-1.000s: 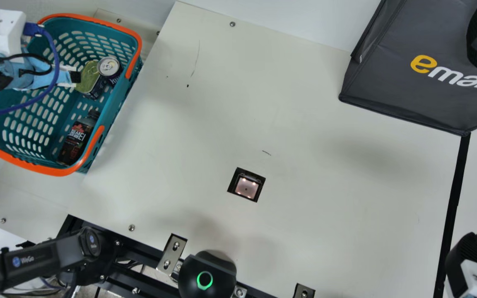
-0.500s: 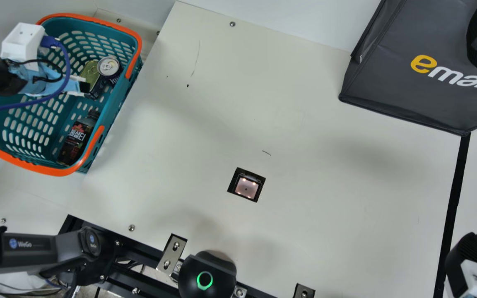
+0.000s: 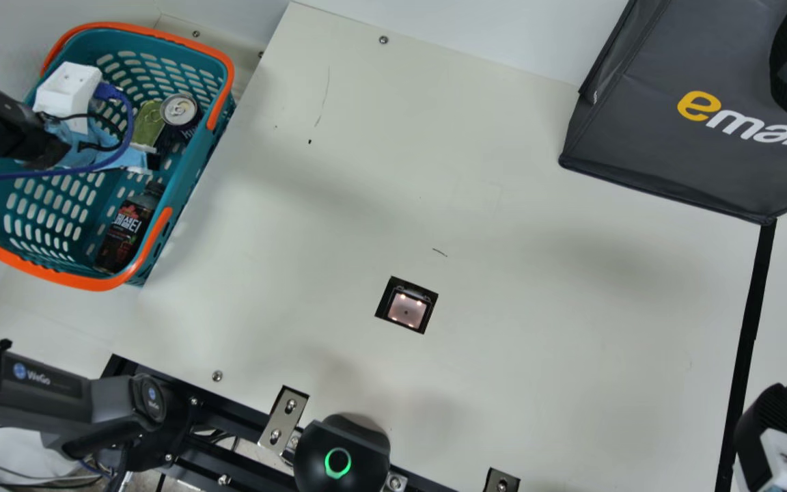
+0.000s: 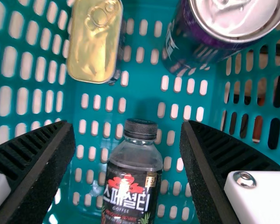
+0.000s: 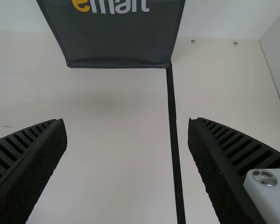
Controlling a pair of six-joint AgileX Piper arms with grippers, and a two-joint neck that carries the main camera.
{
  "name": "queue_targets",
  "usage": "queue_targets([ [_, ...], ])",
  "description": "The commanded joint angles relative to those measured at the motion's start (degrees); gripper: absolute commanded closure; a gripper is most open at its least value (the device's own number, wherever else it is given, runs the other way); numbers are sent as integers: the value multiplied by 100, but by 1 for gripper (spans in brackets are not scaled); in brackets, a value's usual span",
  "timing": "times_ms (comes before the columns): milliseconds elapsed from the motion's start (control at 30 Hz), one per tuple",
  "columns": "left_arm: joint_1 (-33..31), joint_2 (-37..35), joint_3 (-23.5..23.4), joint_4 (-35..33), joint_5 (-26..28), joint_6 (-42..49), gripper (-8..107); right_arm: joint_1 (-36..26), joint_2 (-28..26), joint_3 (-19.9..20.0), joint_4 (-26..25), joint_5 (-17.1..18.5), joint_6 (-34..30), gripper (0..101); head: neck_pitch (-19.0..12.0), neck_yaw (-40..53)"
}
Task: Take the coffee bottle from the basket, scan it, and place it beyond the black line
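Observation:
Over the basket (image 3: 192, 198), my left gripper (image 3: 151, 162) is just above and beyond the coffee bottle (image 3: 127, 231), which lies along the basket's right side. In the left wrist view my left gripper (image 4: 127, 140) stands open, with the bottle (image 4: 133, 186) below and between its fingers, cap towards the cans. My right gripper (image 3: 776, 417) is at the main view's lower right edge beside the black line (image 3: 749, 328). From its own wrist camera the right gripper (image 5: 127, 135) is open and holds nothing; the black line (image 5: 173, 130) runs between its fingers.
A yellow-topped tin (image 4: 95, 39) and a dark purple can (image 4: 200, 42) stand in the basket near the bottle. The scanner window (image 3: 407, 306) is set in the table (image 3: 537, 307). A dark grey bag (image 3: 714, 157) stands at the back right.
The left arm has moved right and nearer in the main view, bringing its gripper closer to the bottle. The right arm and the basket's contents have kept still.

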Motion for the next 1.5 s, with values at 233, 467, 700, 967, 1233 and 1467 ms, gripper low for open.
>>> queue_targets([
  [233, -64, 255, 211, -48, -298, 154, 9, 0, 0, 0, 0, 7, 0, 10, -148, 14],
  [467, -124, 454, 377, -57, -538, 197, 9, 0, 0, 0, 0, 7, 0, 10, -148, 14],
  [700, -197, 700, 470, -173, -790, 302, 9, 0, 0, 0, 0, 7, 0, 10, -148, 14],
  [967, -248, 1054, 466, -306, -1099, 417, 9, 0, 0, 0, 0, 7, 0, 10, -148, 14],
  [1233, -278, 1371, 392, -559, -1316, 647, 9, 0, 0, 0, 0, 7, 0, 10, -148, 14],
  [1467, -254, 1572, 319, -734, -1438, 884, 9, 0, 0, 0, 0, 2, 0, 10, -148, 14],
])
